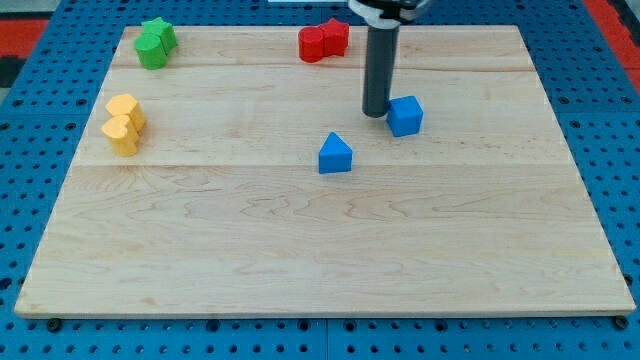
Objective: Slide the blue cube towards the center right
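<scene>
The blue cube point(405, 115) lies on the wooden board point(320, 250), right of centre in the upper half of the view. My tip point(376, 112) stands just left of the cube, touching or nearly touching its left side. The dark rod rises from there out of the view's top.
A blue house-shaped block point(335, 154) lies below and left of my tip. Red blocks point(323, 41) lie at the top centre, green blocks point(155, 42) at the top left, yellow blocks point(124, 123) at the left. The board sits on a blue pegboard point(30, 150).
</scene>
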